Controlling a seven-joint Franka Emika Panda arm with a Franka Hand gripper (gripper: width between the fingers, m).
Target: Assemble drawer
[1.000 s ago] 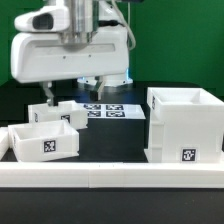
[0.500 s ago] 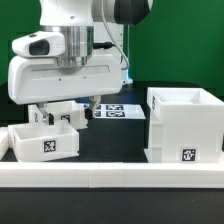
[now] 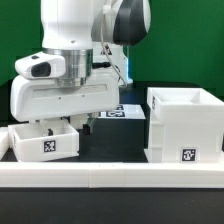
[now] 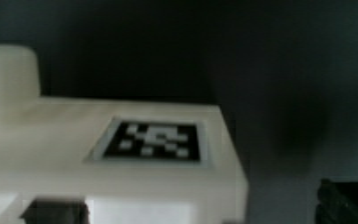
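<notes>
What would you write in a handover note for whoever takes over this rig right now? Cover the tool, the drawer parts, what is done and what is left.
The tool hangs low over the exterior view's left; it is open, and nothing is seen held.
The housing stands upright at the exterior view's right, with no tray seen in it.
The front tray lies loose at the left; what is behind it is hidden.
The wrist view shows a tagged white part close up, blurred.
Done: nothing joined. Left: fit the trays into the housing.
</notes>
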